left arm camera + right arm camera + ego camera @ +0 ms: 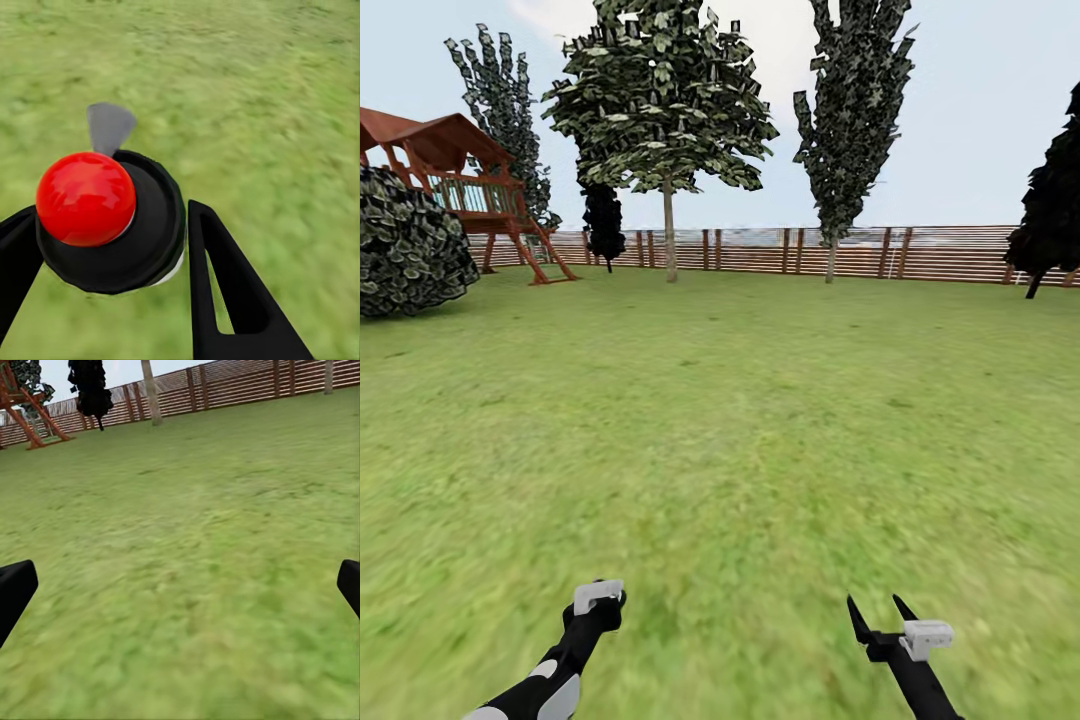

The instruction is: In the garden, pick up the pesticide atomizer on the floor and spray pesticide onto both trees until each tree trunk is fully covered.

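1. Atomizer (112, 221) sits clamped between your left jaws (598, 598), red cap facing the wrist camera.
2. Right jaws (880, 612) are spread wide and hold nothing.
3. Trees (668, 130) stand far off by the fence (920, 252); spraying from here would likely miss the trunks.

1. The pesticide atomizer (112, 221) sits between the left gripper's (112, 247) fingers: black round body, glossy red cap, grey nozzle tab, above the grass floor (262, 97).
2. Two trees (665, 100) (855, 110) stand upright far across the lawn, just before the wooden fence.
3. Their tree trunks (670, 235) (830, 260) look thin and pale.
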`<state>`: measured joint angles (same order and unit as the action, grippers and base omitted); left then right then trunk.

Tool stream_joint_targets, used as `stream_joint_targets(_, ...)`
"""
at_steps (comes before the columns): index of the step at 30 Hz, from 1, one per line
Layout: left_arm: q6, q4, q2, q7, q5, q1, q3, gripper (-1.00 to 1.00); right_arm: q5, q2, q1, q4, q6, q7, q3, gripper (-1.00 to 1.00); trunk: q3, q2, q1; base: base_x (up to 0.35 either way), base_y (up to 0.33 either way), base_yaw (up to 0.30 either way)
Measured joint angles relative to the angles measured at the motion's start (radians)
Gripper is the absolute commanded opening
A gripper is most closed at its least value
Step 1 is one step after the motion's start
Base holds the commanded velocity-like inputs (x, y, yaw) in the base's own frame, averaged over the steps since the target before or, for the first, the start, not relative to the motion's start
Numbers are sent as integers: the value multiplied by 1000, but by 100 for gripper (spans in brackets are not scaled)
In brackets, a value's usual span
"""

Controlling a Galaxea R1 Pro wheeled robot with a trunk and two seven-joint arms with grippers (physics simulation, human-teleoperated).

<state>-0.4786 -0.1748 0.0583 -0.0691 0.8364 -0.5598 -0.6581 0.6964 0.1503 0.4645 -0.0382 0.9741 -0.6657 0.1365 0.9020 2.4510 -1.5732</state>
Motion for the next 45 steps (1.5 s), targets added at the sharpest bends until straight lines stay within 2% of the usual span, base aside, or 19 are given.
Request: stream_joint_targets(45, 0, 0, 0, 0, 0, 0, 0, -100, 0, 0, -1, 0, 0, 0, 0, 100, 0, 0, 0, 338, 0, 0)
